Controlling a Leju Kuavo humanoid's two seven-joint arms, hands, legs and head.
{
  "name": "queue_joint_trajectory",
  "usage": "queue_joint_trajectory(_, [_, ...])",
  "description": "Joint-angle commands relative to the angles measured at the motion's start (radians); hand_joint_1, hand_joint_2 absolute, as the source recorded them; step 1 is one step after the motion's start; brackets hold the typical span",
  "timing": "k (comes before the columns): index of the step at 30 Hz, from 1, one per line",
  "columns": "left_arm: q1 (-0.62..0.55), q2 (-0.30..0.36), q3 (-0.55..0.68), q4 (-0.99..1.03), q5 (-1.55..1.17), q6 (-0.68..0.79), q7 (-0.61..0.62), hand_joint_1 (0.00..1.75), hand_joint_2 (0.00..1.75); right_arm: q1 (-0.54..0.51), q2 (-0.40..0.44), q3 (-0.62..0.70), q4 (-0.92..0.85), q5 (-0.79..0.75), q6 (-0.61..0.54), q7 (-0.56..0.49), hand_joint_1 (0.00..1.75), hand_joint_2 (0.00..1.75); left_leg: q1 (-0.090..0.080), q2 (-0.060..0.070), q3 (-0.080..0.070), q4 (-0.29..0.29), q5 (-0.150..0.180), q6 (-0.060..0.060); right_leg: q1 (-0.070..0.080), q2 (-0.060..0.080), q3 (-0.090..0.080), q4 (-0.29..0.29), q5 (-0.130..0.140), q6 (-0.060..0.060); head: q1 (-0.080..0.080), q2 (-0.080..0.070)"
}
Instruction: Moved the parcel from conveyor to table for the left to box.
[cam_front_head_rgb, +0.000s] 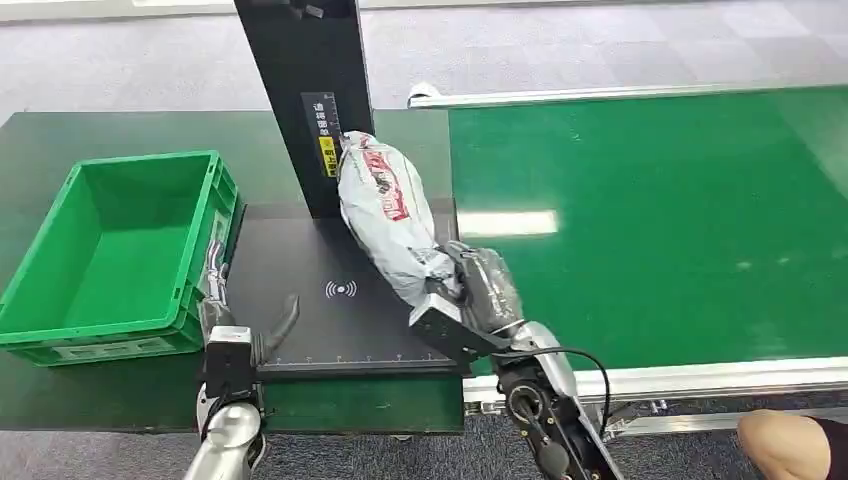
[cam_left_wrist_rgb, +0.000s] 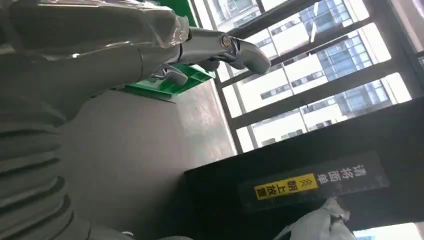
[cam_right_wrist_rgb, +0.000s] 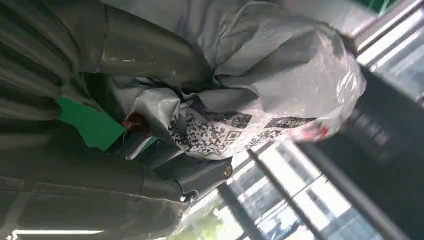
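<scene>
A long grey plastic parcel (cam_front_head_rgb: 385, 208) with red print lies slanted over the black scanner plate (cam_front_head_rgb: 330, 300), its far end against the black post (cam_front_head_rgb: 305, 90). My right hand (cam_front_head_rgb: 472, 295) grips the parcel's near end; up close the parcel (cam_right_wrist_rgb: 260, 80) shows QR codes between the thumb and fingers (cam_right_wrist_rgb: 200, 172). My left hand (cam_front_head_rgb: 240, 335) hovers at the plate's near left corner beside the green box (cam_front_head_rgb: 110, 255), fingers (cam_left_wrist_rgb: 235, 50) spread and holding nothing. The parcel's tip (cam_left_wrist_rgb: 315, 225) shows beside the post's yellow label.
The green conveyor belt (cam_front_head_rgb: 650, 220) runs on the right with a metal rail (cam_front_head_rgb: 680, 378) along its near edge. The green box is empty. A person's knee (cam_front_head_rgb: 790, 445) shows at the bottom right. Dark table surface (cam_front_head_rgb: 100, 135) lies behind the box.
</scene>
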Motion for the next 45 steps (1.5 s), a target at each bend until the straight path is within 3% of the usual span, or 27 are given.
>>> queue_joint_trajectory(1, [-0.058,-0.005,0.055,0.074,-0.010,0.010,0.035,0.00,1.75,-0.149,0.087,0.117,0.315,-0.015,0.036,0.035,1.75,1.75,0.000,0.003,0.003,-0.002,0.000,0.000,0.000,0.004,0.002,-0.001,0.001,-0.001,0.000,0.000])
queue_joint_trajectory(2, [-0.060,-0.006,0.057,0.075,-0.013,0.010,0.038,0.00,1.75,-0.154,0.091,0.114,0.326,-0.013,0.036,0.047,1.73,1.75,0.000,0.003,0.003,-0.001,0.000,0.000,0.000,0.003,0.001,-0.001,0.001,-0.001,0.000,0.000])
queue_joint_trajectory(3, [-0.060,-0.009,0.062,0.074,-0.017,0.008,0.043,0.00,1.75,-0.158,0.094,0.108,0.338,-0.011,0.032,0.057,0.00,1.75,0.000,0.001,0.002,-0.001,0.000,0.000,0.000,0.002,0.001,-0.001,0.000,0.000,0.000,0.000])
queue_joint_trajectory(12, [-0.054,-0.014,0.070,0.071,-0.029,0.003,0.052,0.00,1.75,-0.146,0.083,0.061,0.340,-0.073,0.066,0.043,0.00,1.75,0.000,0.000,0.003,-0.002,0.000,0.001,0.000,0.000,0.002,-0.002,0.000,0.000,0.000,0.000])
queue_joint_trajectory(15, [-0.049,-0.016,0.075,0.068,-0.040,-0.003,0.057,0.00,1.75,-0.133,0.077,0.016,0.327,-0.181,0.133,-0.001,0.00,1.75,0.000,-0.001,0.003,-0.002,0.000,0.000,0.000,0.000,0.002,-0.002,0.000,0.000,0.000,0.000])
queue_joint_trajectory(19, [-0.021,-0.017,0.090,0.041,-0.057,-0.006,0.059,0.00,1.75,-0.074,0.032,-0.039,0.182,-0.326,0.159,-0.110,0.00,1.75,0.000,-0.002,0.002,-0.002,0.000,0.001,0.000,-0.001,0.002,-0.002,0.000,0.000,0.000,0.000])
queue_joint_trajectory(27, [0.027,-0.017,0.107,-0.010,-0.077,-0.016,0.060,0.00,1.75,0.044,-0.055,-0.148,-0.063,-0.430,0.155,-0.140,0.00,1.75,0.000,-0.004,0.001,-0.001,0.000,0.001,0.000,-0.003,0.002,-0.002,-0.001,0.000,0.001,0.000])
queue_joint_trajectory(30, [0.045,-0.016,0.101,-0.038,-0.092,-0.028,0.059,0.00,1.75,0.135,-0.081,-0.251,-0.161,-0.485,0.113,-0.186,0.00,1.75,0.000,-0.003,0.001,0.000,0.000,0.001,0.000,-0.002,0.002,-0.001,-0.001,0.000,0.001,0.000])
queue_joint_trajectory(34, [0.078,-0.009,0.052,-0.114,-0.134,-0.084,0.074,0.00,1.75,0.273,-0.086,-0.441,-0.292,-0.581,0.141,-0.248,0.00,1.75,0.000,-0.009,0.002,-0.002,0.000,0.001,0.000,-0.008,0.004,-0.003,-0.002,0.000,0.000,0.000])
queue_joint_trajectory(37, [0.098,0.006,-0.041,-0.169,-0.173,-0.247,0.124,0.00,1.75,0.360,-0.064,-0.566,-0.298,-0.594,0.157,-0.245,0.00,1.75,-0.001,-0.010,0.002,-0.001,0.000,0.001,0.000,-0.007,0.004,-0.003,-0.002,0.000,0.000,0.000])
queue_joint_trajectory(42, [0.098,0.003,-0.084,-0.168,-0.233,-0.268,0.147,0.00,1.75,0.376,-0.049,-0.590,-0.261,-0.588,0.165,-0.274,0.00,1.75,-0.001,-0.007,0.001,0.000,-0.001,0.001,-0.001,-0.005,0.002,-0.002,-0.001,0.000,0.001,0.000])
queue_joint_trajectory(45, [0.081,0.016,-0.165,-0.152,-0.279,-0.351,0.134,0.00,1.75,0.395,-0.037,-0.599,-0.248,-0.584,0.159,-0.265,0.00,1.75,-0.001,-0.002,0.001,-0.001,-0.001,0.000,0.000,-0.002,0.002,-0.002,-0.001,0.000,0.000,0.000])
